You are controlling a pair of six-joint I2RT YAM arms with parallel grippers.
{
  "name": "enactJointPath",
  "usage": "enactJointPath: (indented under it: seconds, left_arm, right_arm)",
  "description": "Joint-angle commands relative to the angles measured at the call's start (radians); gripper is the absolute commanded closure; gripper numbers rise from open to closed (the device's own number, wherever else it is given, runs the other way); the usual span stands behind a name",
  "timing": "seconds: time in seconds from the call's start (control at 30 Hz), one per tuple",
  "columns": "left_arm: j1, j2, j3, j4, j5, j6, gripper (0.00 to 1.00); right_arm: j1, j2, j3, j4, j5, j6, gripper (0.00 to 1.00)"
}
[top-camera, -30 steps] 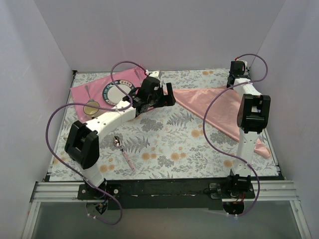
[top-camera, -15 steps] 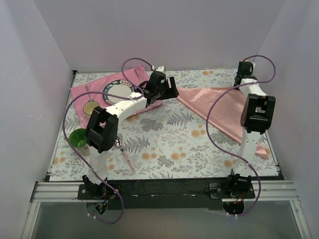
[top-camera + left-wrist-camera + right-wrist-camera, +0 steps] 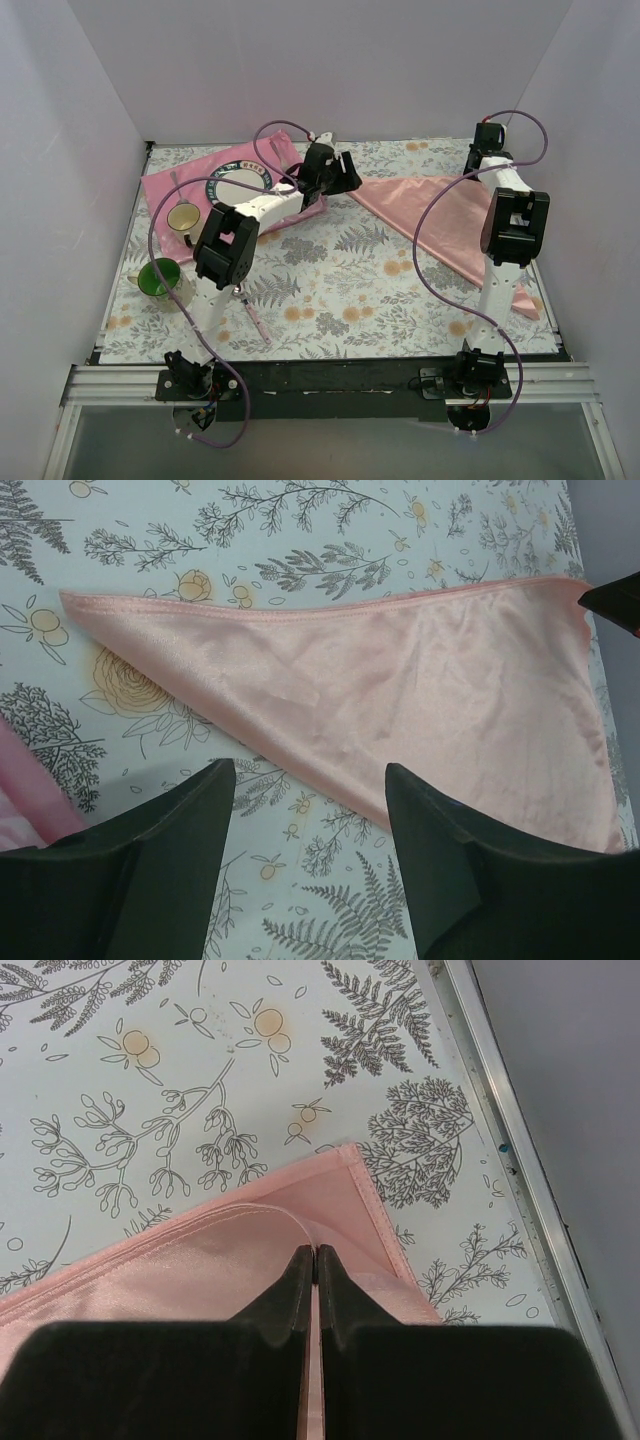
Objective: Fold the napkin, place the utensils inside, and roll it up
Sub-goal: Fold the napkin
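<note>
Left claw [image 3: 308, 780] hangs spread wide just above the left end of the napkin [image 3: 440, 215], gripping nothing. The napkin lies as a flat triangle on the right half of the bench [image 3: 330, 290]. At its back right corner the right claw [image 3: 312, 1252] is pressed together, pinching the cloth's edge.
</note>
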Motion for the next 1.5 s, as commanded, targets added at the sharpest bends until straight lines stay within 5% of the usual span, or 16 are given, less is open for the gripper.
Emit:
enactJointPath:
  seconds: [0.0, 0.03, 0.1, 0.3, 0.6, 0.7, 0.9, 1.07, 1.47]
  left_arm:
    - [0.004, 0.017, 0.041, 0.138, 0.03, 0.008, 0.41]
    - [0.006, 0.025, 0.043, 0.165, 0.032, 0.008, 0.43]
    - [0.006, 0.054, 0.058, 0.184, 0.029, 0.009, 0.47]
    - [0.006, 0.135, 0.145, 0.232, 0.044, 0.003, 0.51]
    - [0.007, 0.267, 0.263, 0.261, 0.045, -0.067, 0.58]
    - [0.006, 0.284, 0.277, 0.258, 0.048, -0.072, 0.6]
    - [0.013, 0.292, 0.285, 0.195, -0.022, -0.041, 0.66]
    - [0.032, 0.304, 0.303, 0.147, -0.042, -0.044, 0.68]
    - [0.038, 0.342, 0.346, 0.104, -0.047, -0.026, 0.68]
  right_arm:
    - [-0.001, 0.008, 0.044, -0.029, -0.004, 0.003, 0.85]
    - [-0.001, 0.014, 0.073, -0.056, 0.011, 0.009, 0.65]
    - [-0.001, 0.016, 0.102, -0.143, 0.058, 0.044, 0.4]
    - [0.015, -0.159, -0.107, -0.199, 0.143, 0.153, 0.28]
    - [0.018, -0.596, -0.748, -0.052, 0.186, 0.291, 0.41]
    - [0.01, -0.683, -0.848, -0.053, 0.209, 0.297, 0.44]
    - [-0.068, -0.771, -0.976, -0.058, 0.163, 0.339, 0.51]
    - [-0.149, -0.763, -1.014, -0.118, 0.215, 0.404, 0.67]
    - [-0.266, -0.912, -1.192, -0.167, 0.237, 0.514, 0.77]
